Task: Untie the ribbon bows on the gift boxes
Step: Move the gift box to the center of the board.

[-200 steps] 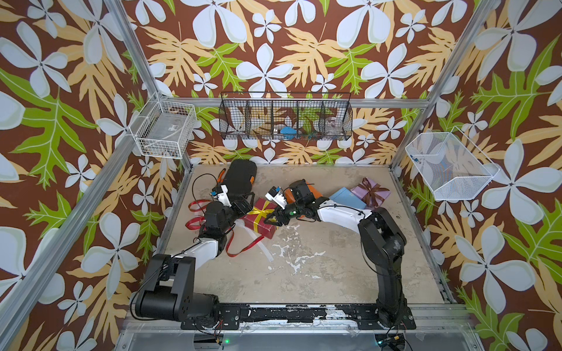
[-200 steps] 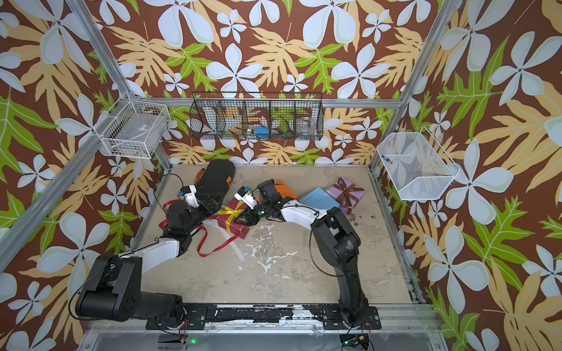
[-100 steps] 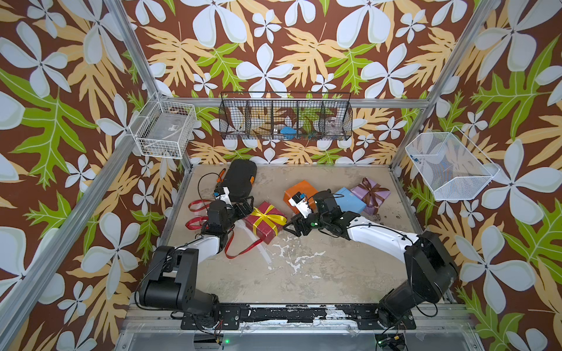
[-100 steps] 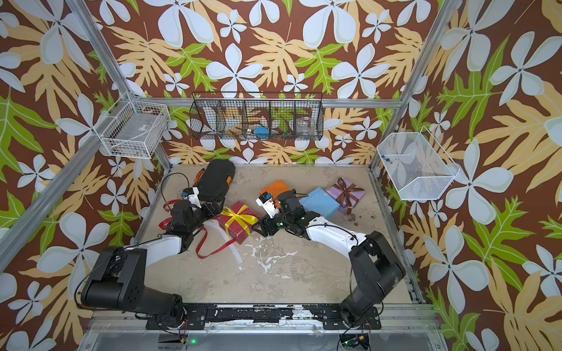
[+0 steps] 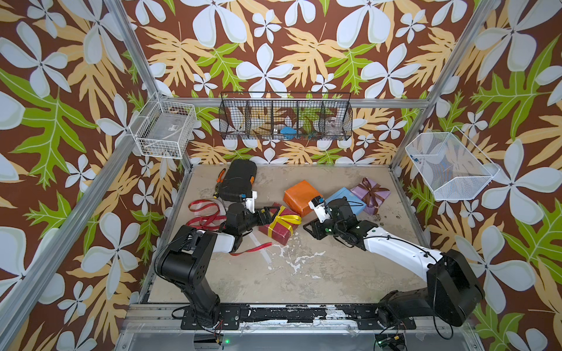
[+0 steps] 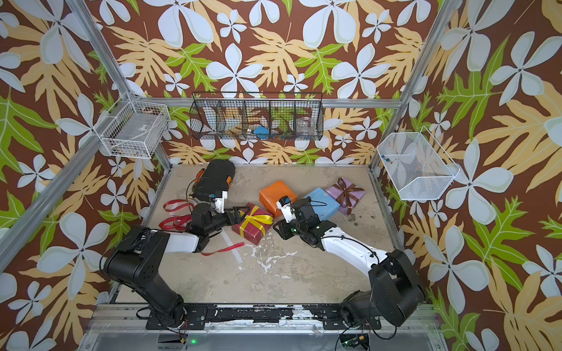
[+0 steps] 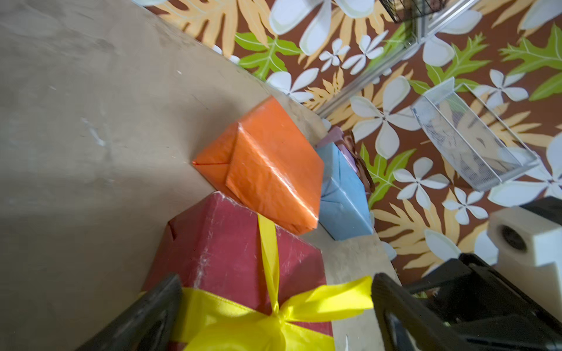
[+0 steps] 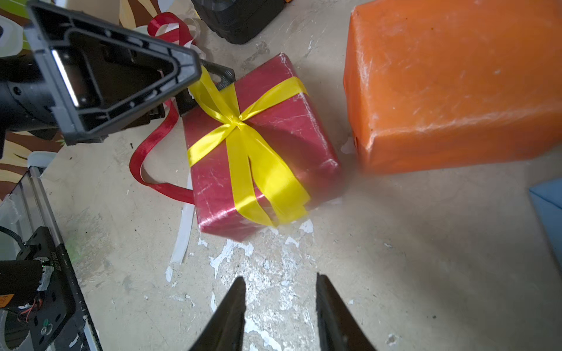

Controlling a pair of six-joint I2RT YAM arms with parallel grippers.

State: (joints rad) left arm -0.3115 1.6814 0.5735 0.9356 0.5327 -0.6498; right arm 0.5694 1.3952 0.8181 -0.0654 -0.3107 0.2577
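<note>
Since 1 second ago the right gripper (image 8: 279, 313) has pulled back off the red box (image 5: 278, 226) to its 3 o'clock, jaws part-spread and empty, while the left gripper (image 5: 267, 213) sits spread wide at the box's 10 o'clock, astride the yellow bow (image 7: 273, 316). Closing there could pinch the knot rather than a tail, tightening it or dragging the unheld box toward the orange box (image 5: 302, 197) at 1 o'clock.
</note>
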